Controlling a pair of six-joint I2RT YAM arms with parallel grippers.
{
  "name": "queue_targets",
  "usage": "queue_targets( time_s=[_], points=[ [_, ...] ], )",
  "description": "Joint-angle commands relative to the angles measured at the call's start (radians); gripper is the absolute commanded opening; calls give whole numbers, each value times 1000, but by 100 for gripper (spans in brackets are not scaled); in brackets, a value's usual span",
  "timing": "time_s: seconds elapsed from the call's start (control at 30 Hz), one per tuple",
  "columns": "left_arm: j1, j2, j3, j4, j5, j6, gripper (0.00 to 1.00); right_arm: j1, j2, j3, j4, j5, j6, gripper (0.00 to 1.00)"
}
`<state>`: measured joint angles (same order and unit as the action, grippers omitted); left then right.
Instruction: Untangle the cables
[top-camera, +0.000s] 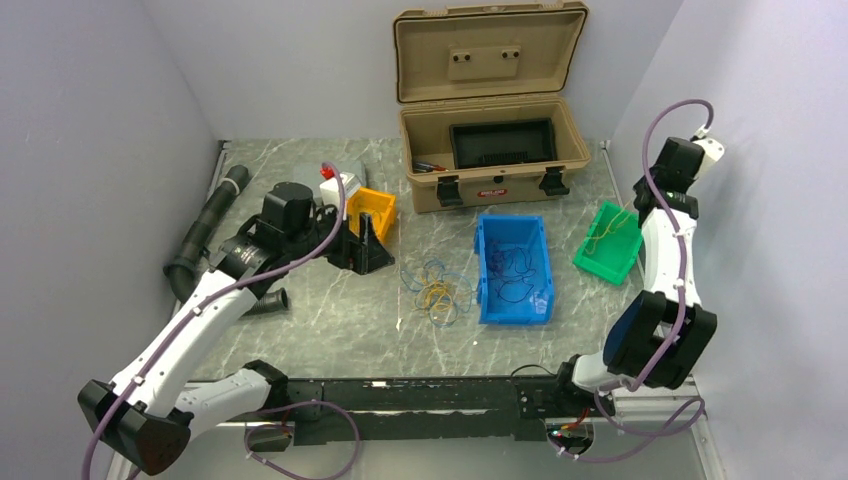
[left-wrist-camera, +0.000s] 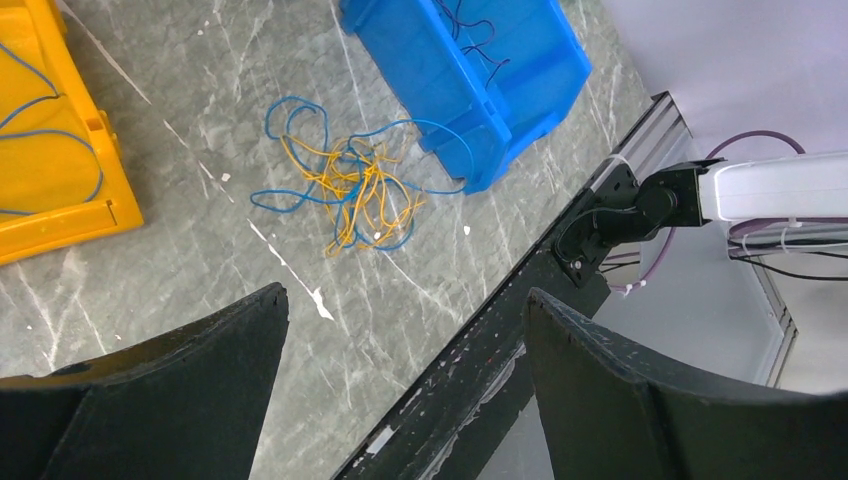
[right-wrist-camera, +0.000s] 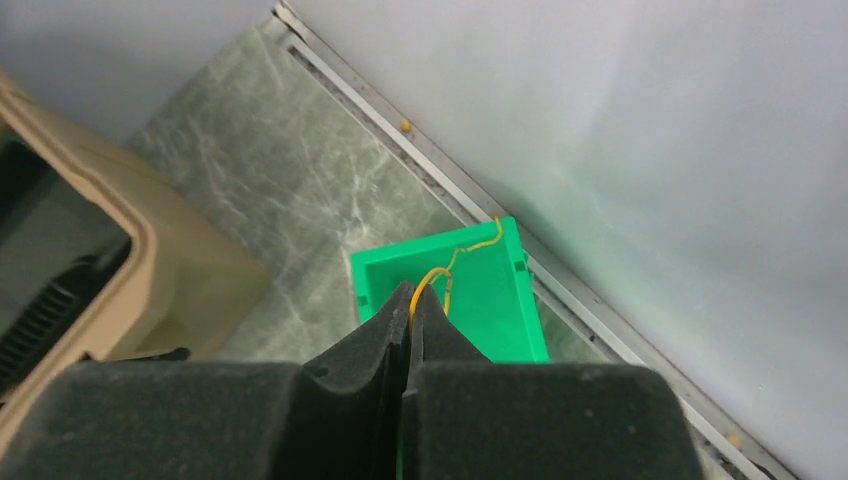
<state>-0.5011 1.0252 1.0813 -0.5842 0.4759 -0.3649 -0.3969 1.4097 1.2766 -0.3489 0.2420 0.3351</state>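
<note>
Grey marbled tabletop (top-camera: 330, 310) between pale walls. Bins, three: yellow plastic bin (top-camera: 372, 205), blue plastic bin (top-camera: 484, 268), green plastic bin (right-wrist-camera: 495, 300). One open tan hard case (top-camera: 490, 185). One loose tangle of thin yellow and blue cables (top-camera: 437, 290) lies beside the blue bin. Right gripper (right-wrist-camera: 408, 300), closed, pinches a single yellow cable (right-wrist-camera: 436, 270) above the green bin. The step is probably depositing, so next comes release. Left gripper (left-wrist-camera: 405, 300) is wide open and empty.
</note>
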Motion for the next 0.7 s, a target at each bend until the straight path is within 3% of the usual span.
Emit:
queue_targets(
  time_s=[0.0,0.2,0.37,0.67],
  points=[
    [-28,24,59,-17,-43,-26,89,16,33,-20,46,147,-41,2],
    [-67,59,98,-32,-75,-28,89,18,111,-26,9,341,-28,0],
    [-89,87,105,-26,-81,-32,89,56,104,-135,123,392,-88,1],
    [-112,90,106,-24,-104,-30,89,79,277,-177,139,259,-43,0]
  ],
)
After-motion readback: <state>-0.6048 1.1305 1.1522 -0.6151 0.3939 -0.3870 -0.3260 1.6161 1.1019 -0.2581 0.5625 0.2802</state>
